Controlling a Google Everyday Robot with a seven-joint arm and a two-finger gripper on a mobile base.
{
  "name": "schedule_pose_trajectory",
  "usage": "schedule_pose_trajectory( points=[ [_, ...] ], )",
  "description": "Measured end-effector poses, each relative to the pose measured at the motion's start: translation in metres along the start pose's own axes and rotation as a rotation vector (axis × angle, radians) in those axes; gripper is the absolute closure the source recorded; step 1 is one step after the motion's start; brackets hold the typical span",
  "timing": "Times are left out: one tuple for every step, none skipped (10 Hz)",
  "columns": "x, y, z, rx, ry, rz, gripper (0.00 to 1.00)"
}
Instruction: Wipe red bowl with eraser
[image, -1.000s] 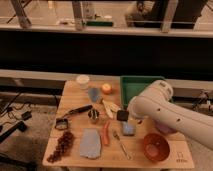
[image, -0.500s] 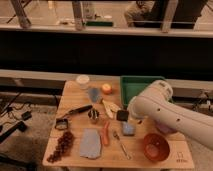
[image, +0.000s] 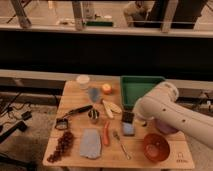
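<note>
The red bowl (image: 156, 147) stands at the front right of the wooden table (image: 75, 127), glossy and upright. My white arm (image: 170, 112) reaches in from the right, above and just behind the bowl. My gripper (image: 128, 118) is at the arm's left end, near the table's middle, left of and behind the red bowl. A small blue-grey block (image: 128, 130) lies right under it. I cannot tell the black eraser apart from the dark gripper tip.
A green tray (image: 140, 89) sits at the back right. A purple bowl (image: 165, 128) is partly hidden under the arm. A white cup (image: 83, 81), orange fruit (image: 106, 88), banana (image: 111, 107), black-handled utensil (image: 75, 112), metal cup (image: 93, 116), blue-grey sponge (image: 90, 143), fork (image: 121, 144) and grapes (image: 61, 146) lie left.
</note>
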Motion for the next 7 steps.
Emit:
schedule_pose_trajectory(
  points=[
    [0.023, 0.002, -0.002, -0.007, 0.016, 0.030, 0.90],
    [0.038, 0.005, -0.004, -0.011, 0.026, 0.051, 0.90],
    [0.054, 0.009, -0.008, -0.015, 0.039, 0.075, 0.90],
    [0.065, 0.014, -0.011, -0.022, 0.046, 0.089, 0.90],
    [0.075, 0.022, -0.015, -0.034, 0.047, 0.079, 0.90],
    [0.081, 0.026, -0.017, -0.043, 0.044, 0.068, 0.90],
    [0.086, 0.029, -0.019, -0.051, 0.039, 0.046, 0.90]
  ],
)
